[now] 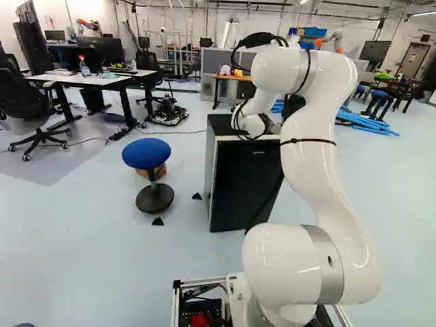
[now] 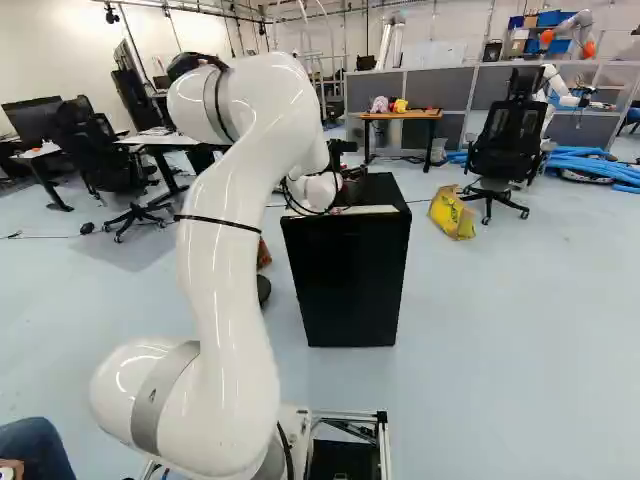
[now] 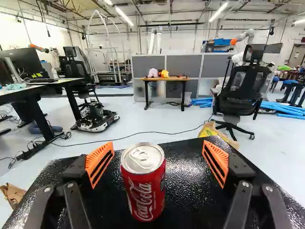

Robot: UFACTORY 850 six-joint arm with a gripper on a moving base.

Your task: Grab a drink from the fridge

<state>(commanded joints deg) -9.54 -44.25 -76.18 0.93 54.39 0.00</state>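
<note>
Over the top of the black fridge, my gripper shows small and partly hidden by the arm in the right base view. Seen from the wrist, the gripper is open, its orange pads wide apart. A red soda can with a silver lid stands upright on the textured black fridge top, between the fingers and closer to one of them, with a gap on both sides. The fridge's dark door appears closed in the left base view. I cannot make out the can in either base view.
A blue stool stands beside the fridge. Beyond are a small wooden table, grey partitions, an office chair, a yellow bag and blue tubes. Another robot stands at the back.
</note>
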